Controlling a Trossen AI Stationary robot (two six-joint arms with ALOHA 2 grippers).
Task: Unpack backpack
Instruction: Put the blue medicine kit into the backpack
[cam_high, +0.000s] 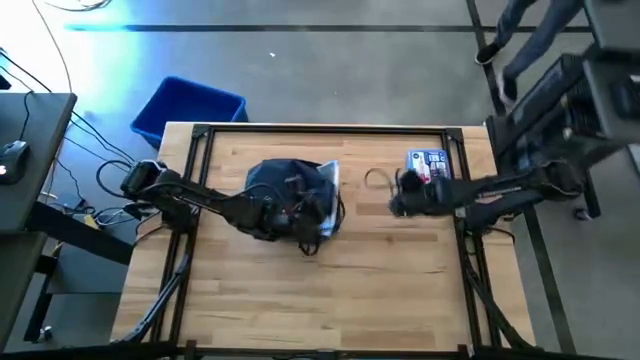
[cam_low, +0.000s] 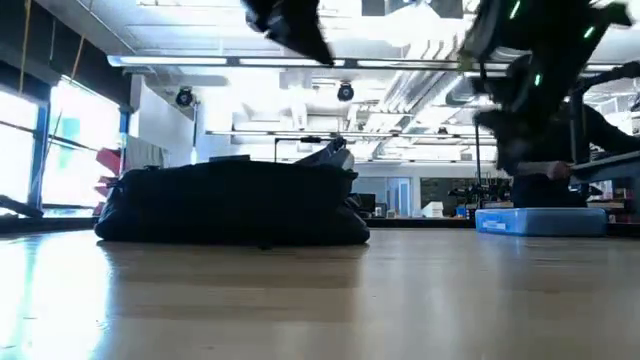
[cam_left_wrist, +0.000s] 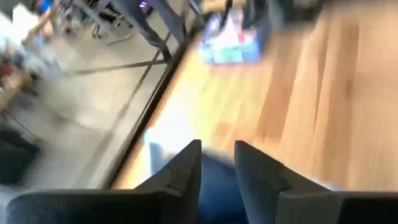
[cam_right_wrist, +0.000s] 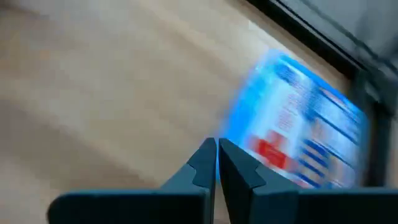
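Observation:
The dark navy backpack (cam_high: 285, 190) lies flat on the wooden table, a little left of the middle; the low view shows it as a low dark mound (cam_low: 235, 205). My left gripper (cam_left_wrist: 217, 160) is open and hangs above the backpack's right part (cam_high: 315, 212). Navy fabric shows below the gap between its fingers, and in the low view the arm is raised clear of the bag. My right gripper (cam_right_wrist: 216, 154) is shut with nothing in it. It stands to the right of the backpack (cam_high: 398, 200), just short of a blue printed package (cam_right_wrist: 298, 134).
The blue printed package (cam_high: 428, 165) lies flat at the far right of the table. A thin looped cord (cam_high: 378, 178) lies between it and the backpack. A bright blue bin (cam_high: 188, 108) stands on the floor beyond the far left corner. Bare wood (cam_high: 320, 300) fills the near half.

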